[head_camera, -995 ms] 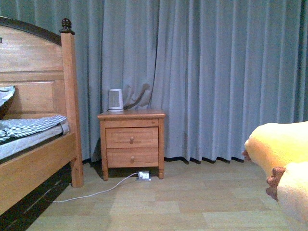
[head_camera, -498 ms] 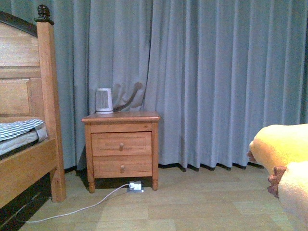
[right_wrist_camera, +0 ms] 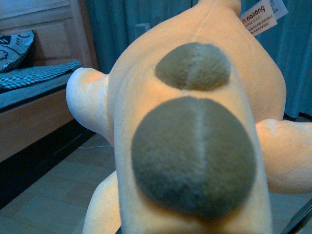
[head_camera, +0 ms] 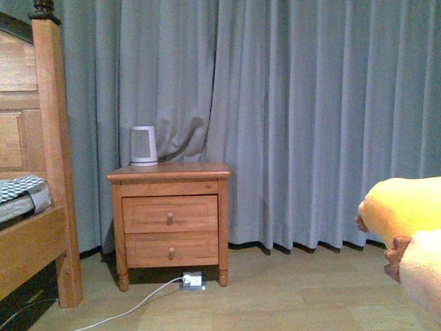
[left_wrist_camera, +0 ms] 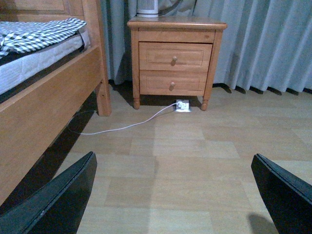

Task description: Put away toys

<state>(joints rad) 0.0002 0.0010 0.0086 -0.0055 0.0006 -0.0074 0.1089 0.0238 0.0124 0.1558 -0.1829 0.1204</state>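
Plush toy (right_wrist_camera: pixel 195 146) is pressed right up against my right gripper and fills its camera (jaws hidden, so I cannot tell the grip). I judge it is held clear of the floor for stowing. Left gripper (left_wrist_camera: pixel 173 157) gapes empty, nightstand (left_wrist_camera: pixel 175 58) well ahead of it.

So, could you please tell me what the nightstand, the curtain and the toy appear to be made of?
Nightstand: looks like wood with a warm, semi-gloss varnish; grain and panelled drawers show.
Curtain: probably woven fabric, matte grey-blue, hanging in soft folds.
Toy: plush fabric with a short fuzzy pile, likely stuffed given its rounded bulges.
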